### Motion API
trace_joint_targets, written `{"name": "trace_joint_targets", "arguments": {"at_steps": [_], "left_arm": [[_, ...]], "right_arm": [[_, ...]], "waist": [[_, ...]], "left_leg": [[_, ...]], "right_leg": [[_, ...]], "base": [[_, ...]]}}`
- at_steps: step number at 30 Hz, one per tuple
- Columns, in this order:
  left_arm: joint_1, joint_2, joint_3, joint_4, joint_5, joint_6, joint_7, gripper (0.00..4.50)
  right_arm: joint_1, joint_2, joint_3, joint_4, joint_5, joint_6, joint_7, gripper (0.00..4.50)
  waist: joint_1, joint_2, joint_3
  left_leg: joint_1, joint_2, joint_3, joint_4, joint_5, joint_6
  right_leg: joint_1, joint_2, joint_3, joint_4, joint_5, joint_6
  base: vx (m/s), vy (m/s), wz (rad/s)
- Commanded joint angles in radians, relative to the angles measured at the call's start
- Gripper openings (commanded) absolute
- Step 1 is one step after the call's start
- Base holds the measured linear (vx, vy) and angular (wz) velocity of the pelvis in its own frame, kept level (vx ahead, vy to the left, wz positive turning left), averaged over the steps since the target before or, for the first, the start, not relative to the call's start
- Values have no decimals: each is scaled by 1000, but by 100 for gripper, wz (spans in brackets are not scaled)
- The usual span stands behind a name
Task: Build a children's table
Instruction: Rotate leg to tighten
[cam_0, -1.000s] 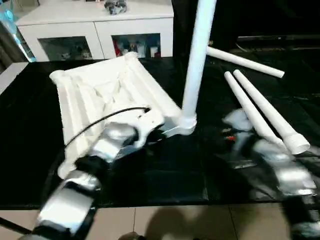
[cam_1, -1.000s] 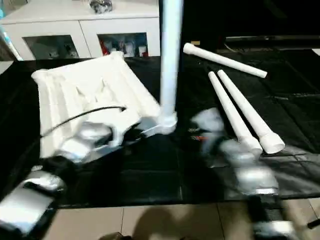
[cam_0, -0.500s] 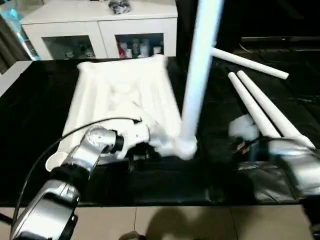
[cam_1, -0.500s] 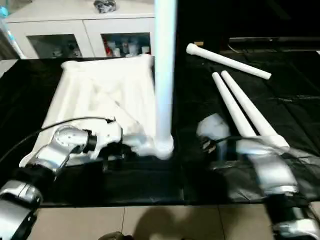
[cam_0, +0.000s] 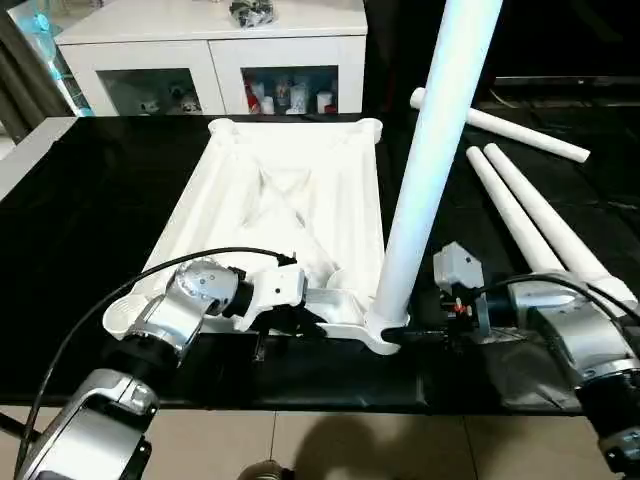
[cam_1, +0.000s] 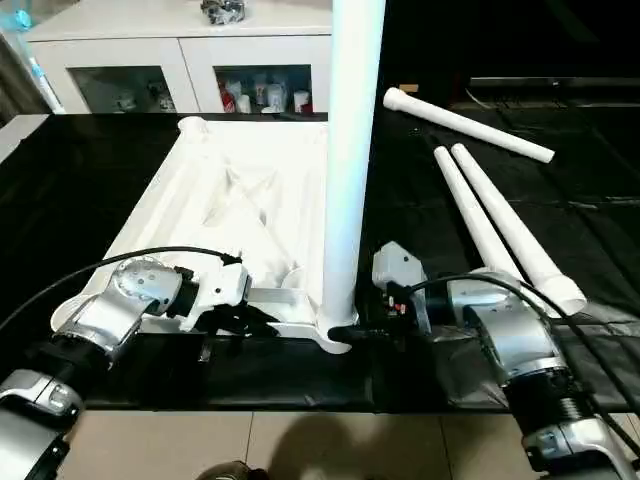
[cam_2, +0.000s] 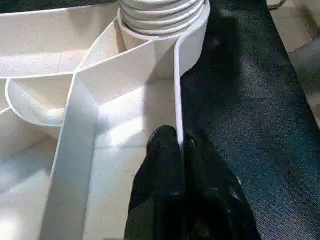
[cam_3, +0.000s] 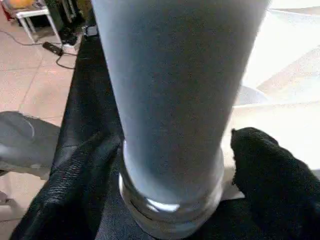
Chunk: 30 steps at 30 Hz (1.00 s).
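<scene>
Here the white tabletop (cam_0: 290, 215) lies upside down, ribbed underside up, on the black desk (cam_0: 80, 210), with one leg (cam_0: 430, 150) standing upright in its near right corner socket (cam_0: 385, 330). The left pincer (cam_2: 181, 150) is clamped on the tabletop's thin near rim, one black finger on each side of the wall, close to that socket. The right pincer (cam_3: 170, 165) has its fingers (cam_3: 265, 170) apart on either side of the leg's base, just above the threaded collar; whether they touch it I cannot tell. Three more legs (cam_0: 540, 215) lie loose on the desk to the right. A white cabinet (cam_0: 210, 50) with glass doors stands behind.
</scene>
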Motion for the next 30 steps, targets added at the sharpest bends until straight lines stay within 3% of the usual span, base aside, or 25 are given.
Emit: {"name": "trace_joint_targets", "arguments": {"at_steps": [1,8,18,22,23,25,26,30], "left_arm": [[-9,-4,3,-46,-25,-35,-10,0],[-14,-7,3,-32,-19,-37,-5,0],[-30,-40,23,-23,-21,23,58,0],[-67,-107,59,0,-6,134,221,0],[-83,-138,71,4,-3,183,280,0],[-96,-159,77,11,3,209,326,0],[-119,-191,88,29,13,245,398,0],[-178,-279,110,85,45,325,586,0]], "right_arm": [[-17,2,8,8,9,3,14,363],[-22,12,7,17,11,3,18,288],[22,38,-16,-34,29,57,-47,265],[32,142,-37,-27,-52,106,-321,265],[24,192,-52,-6,-73,123,-426,265],[17,223,-60,9,-86,133,-489,265],[7,270,-74,25,-101,152,-583,265],[-18,385,-110,58,-133,190,-812,265]], "waist": [[-3,-24,-75],[-2,-23,-75],[-2,-21,-75],[-13,-22,-68],[-25,-23,-66],[-33,-22,-65],[-40,-23,-67],[-44,-19,-69]], "left_leg": [[21,69,-24,-65,-221,87],[21,68,-24,-65,-222,86],[21,69,-24,-66,-224,84],[27,62,-27,-70,-273,44],[27,57,-29,-70,-287,30],[25,54,-30,-70,-290,27],[30,51,-29,-67,-289,28],[29,51,-31,-69,-274,30]], "right_leg": [[46,-86,53,-72,-353,-174],[47,-87,53,-72,-356,-173],[47,-85,53,-72,-347,-177],[44,-87,50,-84,-449,-155],[43,-88,47,-91,-491,-137],[43,-87,45,-93,-507,-128],[40,-85,44,-100,-524,-114],[41,-85,44,-101,-498,-112]], "base": [[0,0,0],[0,0,0],[0,0,0],[0,0,0],[0,0,0],[0,0,0],[0,0,0],[0,0,0]]}}
